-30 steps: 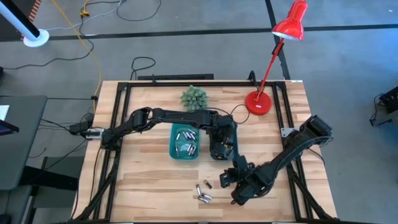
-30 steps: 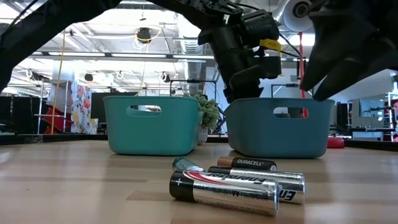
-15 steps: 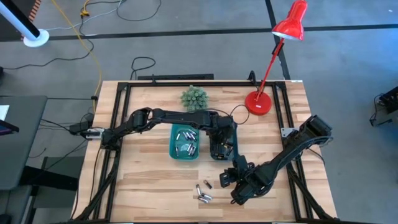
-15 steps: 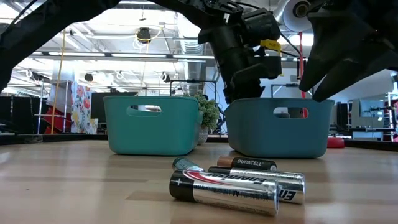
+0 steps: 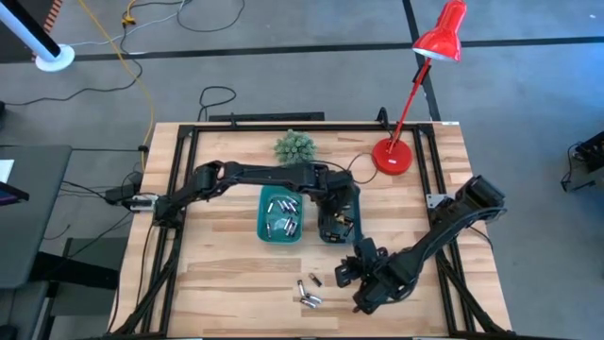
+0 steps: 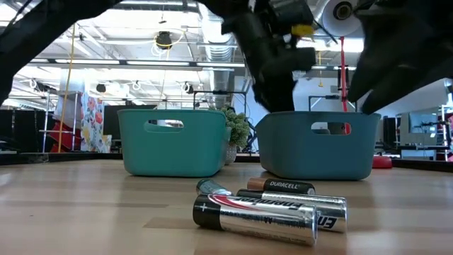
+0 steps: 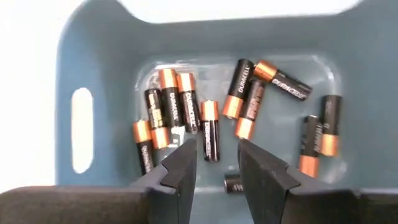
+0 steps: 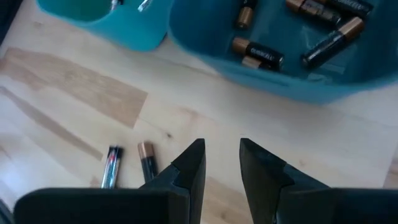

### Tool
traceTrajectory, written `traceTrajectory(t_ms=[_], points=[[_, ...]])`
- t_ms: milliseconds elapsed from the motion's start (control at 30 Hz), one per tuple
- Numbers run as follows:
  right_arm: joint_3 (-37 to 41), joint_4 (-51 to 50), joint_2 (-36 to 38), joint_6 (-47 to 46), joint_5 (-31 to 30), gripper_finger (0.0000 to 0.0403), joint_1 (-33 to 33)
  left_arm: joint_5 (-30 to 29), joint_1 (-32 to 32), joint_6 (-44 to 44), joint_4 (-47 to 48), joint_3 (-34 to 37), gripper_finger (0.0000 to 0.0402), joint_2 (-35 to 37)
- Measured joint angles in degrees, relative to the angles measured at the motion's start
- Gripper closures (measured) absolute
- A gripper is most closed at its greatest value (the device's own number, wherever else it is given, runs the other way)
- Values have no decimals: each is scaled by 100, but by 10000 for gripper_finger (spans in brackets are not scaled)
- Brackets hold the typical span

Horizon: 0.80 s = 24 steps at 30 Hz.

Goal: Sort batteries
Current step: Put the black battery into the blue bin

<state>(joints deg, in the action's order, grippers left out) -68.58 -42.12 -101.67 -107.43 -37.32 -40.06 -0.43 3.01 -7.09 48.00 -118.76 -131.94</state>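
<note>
Two teal bins stand side by side mid-table. The left bin (image 5: 262, 215) holds silvery batteries. The right bin (image 5: 357, 225) holds several black-and-copper batteries (image 7: 205, 121). My left gripper (image 7: 217, 163) hangs open and empty above the right bin, fingers pointing down; it also shows in the low view (image 6: 272, 92). A few loose batteries (image 5: 307, 293) lie on the wood near the front edge, close up in the low view (image 6: 262, 209). My right gripper (image 8: 221, 163) is open and empty just above the table, right of them, with two batteries (image 8: 147, 167) ahead of it.
A red desk lamp (image 5: 394, 156) and a small green plant (image 5: 294, 148) stand at the far side. Black frame rails (image 5: 179, 189) run along the table's edges. Bare wood (image 5: 226, 274) lies at the front left.
My left gripper has risen above the right bin. The bins and the loose batteries have stayed in place.
</note>
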Motion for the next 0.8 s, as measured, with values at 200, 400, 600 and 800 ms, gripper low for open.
traceTrajectory(t_ms=[200,400,600,800], points=[[0,-8,0,-43,0,288,-327,2,-38,472,292,0,289,612],[0,-76,0,-374,-7,288,-834,0,-294,947,619,-4,296,1175],[0,-112,0,-803,-144,288,-1497,-214,-958,1582,291,666,297,1538],[0,-84,0,-789,-529,288,-1979,-909,-1789,2609,-505,2236,297,2085]])
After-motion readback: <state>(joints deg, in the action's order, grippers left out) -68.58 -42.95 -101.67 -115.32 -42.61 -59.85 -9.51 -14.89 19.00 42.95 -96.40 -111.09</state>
